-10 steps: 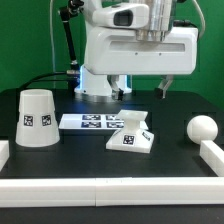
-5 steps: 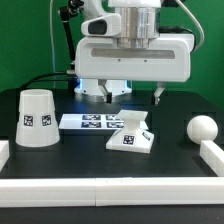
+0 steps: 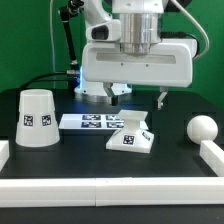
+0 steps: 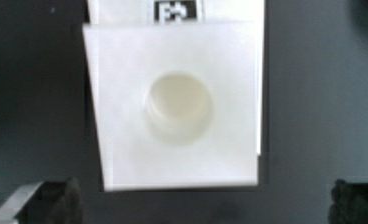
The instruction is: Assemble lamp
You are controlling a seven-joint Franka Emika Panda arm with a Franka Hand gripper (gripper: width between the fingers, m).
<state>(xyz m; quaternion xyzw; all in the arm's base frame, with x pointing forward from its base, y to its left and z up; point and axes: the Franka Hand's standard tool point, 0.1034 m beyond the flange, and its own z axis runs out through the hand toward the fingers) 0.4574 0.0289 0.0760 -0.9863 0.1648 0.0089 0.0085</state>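
The gripper (image 3: 138, 97) has been turning and is hanging a bit lower than a second ago, while the parts aren't budging. The smooth white cone shade (image 3: 35, 118) is standing upright, with the flat marker board (image 3: 90, 122) lying just beside it. The low square base (image 3: 132, 138) is sitting under the wide-open, empty jaws, its round socket (image 4: 177, 101) facing up. The matte, ball-headed bulb (image 3: 203, 128) is lying far right.
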